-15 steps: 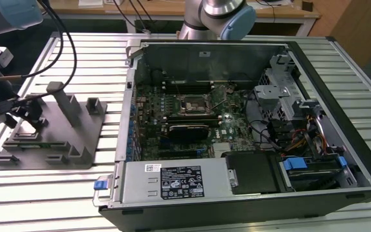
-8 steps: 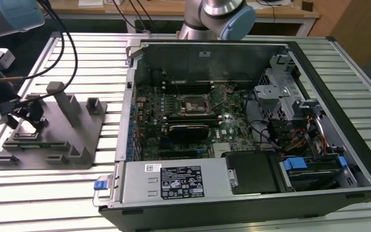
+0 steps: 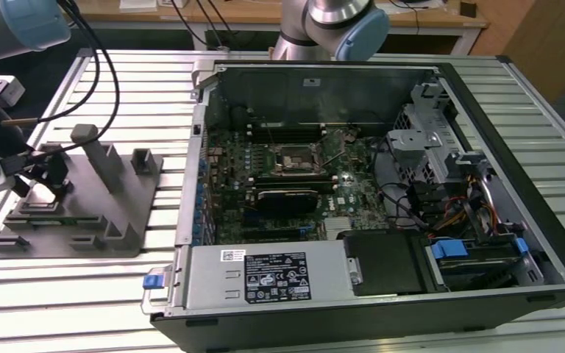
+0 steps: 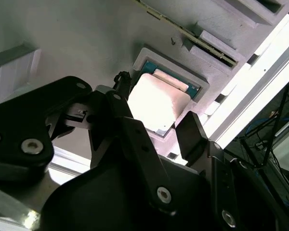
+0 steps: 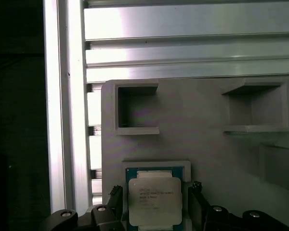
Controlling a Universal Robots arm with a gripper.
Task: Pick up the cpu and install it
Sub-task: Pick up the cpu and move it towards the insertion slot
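Observation:
The cpu [image 5: 154, 199], a flat square chip with a pale metal top, lies in a shallow square recess of the grey holder block [image 5: 202, 139]. In both wrist views my gripper [image 5: 155, 203] straddles it, one black finger on each side with a small gap to the chip's edges, so it is open. The second wrist view shows the cpu [image 4: 156, 103] seated in its recess between the fingertips [image 4: 190, 134]. In the exterior view my gripper [image 3: 49, 176] hangs over the holder block [image 3: 76, 213] at that view's left. The motherboard's black socket frame [image 3: 296, 162] sits inside the open computer case [image 3: 547, 243].
The holder block carries upright posts [image 3: 91, 154] and other square pockets [image 5: 137, 108]. It rests on a slatted aluminium table [image 3: 57, 294]. A labelled grey power supply box [image 3: 263, 276] and drive cages [image 3: 430, 140] fill the case around the board. Cables [image 3: 101, 66] trail from the arm.

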